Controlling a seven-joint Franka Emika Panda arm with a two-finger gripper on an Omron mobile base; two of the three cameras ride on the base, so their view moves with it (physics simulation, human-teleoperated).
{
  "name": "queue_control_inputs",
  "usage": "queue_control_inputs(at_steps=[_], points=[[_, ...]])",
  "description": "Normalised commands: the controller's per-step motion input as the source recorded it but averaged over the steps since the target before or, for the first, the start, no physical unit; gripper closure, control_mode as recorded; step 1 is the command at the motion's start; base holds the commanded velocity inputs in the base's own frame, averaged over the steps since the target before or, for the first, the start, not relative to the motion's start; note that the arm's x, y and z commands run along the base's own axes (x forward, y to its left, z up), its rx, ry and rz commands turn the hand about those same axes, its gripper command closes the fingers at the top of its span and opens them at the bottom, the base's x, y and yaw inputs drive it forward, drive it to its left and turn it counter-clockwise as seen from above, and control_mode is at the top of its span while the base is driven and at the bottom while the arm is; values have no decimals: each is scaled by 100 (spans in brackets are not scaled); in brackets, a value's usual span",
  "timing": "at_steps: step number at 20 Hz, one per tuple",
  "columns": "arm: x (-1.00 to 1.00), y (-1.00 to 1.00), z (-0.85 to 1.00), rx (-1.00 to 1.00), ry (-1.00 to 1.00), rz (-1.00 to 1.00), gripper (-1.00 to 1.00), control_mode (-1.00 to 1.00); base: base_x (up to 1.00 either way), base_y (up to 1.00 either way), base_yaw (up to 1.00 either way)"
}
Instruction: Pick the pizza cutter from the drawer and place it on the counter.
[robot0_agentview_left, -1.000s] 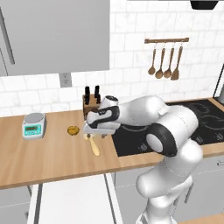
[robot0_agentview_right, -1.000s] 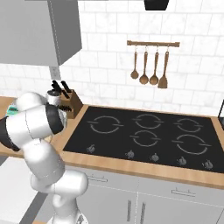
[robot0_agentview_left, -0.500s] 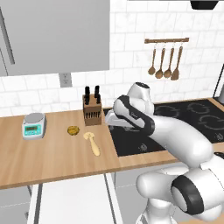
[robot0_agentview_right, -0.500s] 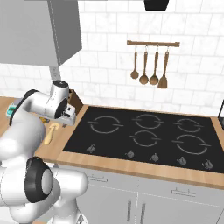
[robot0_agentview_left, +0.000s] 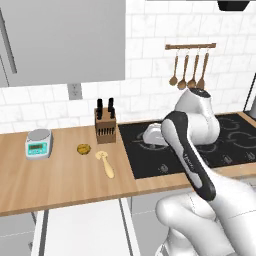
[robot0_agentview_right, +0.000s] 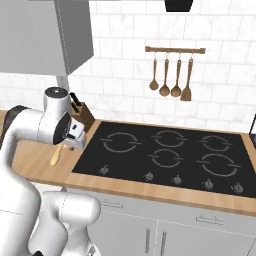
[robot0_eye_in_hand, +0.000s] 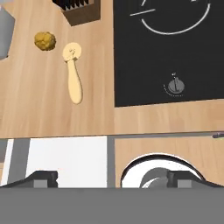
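The pale tan pizza cutter (robot0_agentview_left: 105, 162) lies flat on the wooden counter (robot0_agentview_left: 60, 177), its wheel toward the knife block and its handle toward the front edge. In the hand view the pizza cutter (robot0_eye_in_hand: 72, 73) is at the upper left, far from the fingertips (robot0_eye_in_hand: 43, 178). My gripper (robot0_eye_in_hand: 113, 179) is open, its fingers wide apart with nothing between them. It hovers high over the counter's front edge, near the cooktop's left side. The gripper (robot0_agentview_right: 76, 140) sits to the right of the pizza cutter (robot0_agentview_right: 56, 156). The white drawer (robot0_agentview_left: 80, 230) stands pulled out below the counter, and the drawer (robot0_eye_in_hand: 65, 159) shows a bare white inside.
A knife block (robot0_agentview_left: 105, 125) stands behind the cutter, with a small golden-brown lump (robot0_agentview_left: 83, 148) to its left and a kitchen scale (robot0_agentview_left: 39, 143) further left. The black cooktop (robot0_agentview_left: 150, 160) lies to the right, its knob (robot0_eye_in_hand: 175, 85) near the front. Wooden utensils (robot0_agentview_right: 172, 75) hang on the wall.
The gripper was down at the cutter on the counter a second ago. It has let go, risen and swung right toward the cooktop. The cutter stays lying on the counter.
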Motion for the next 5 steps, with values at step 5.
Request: queue_control_inputs(at_steps=[5], points=[[-100,-39,95,-1,6,-2,-100,-100,0,0,0]])
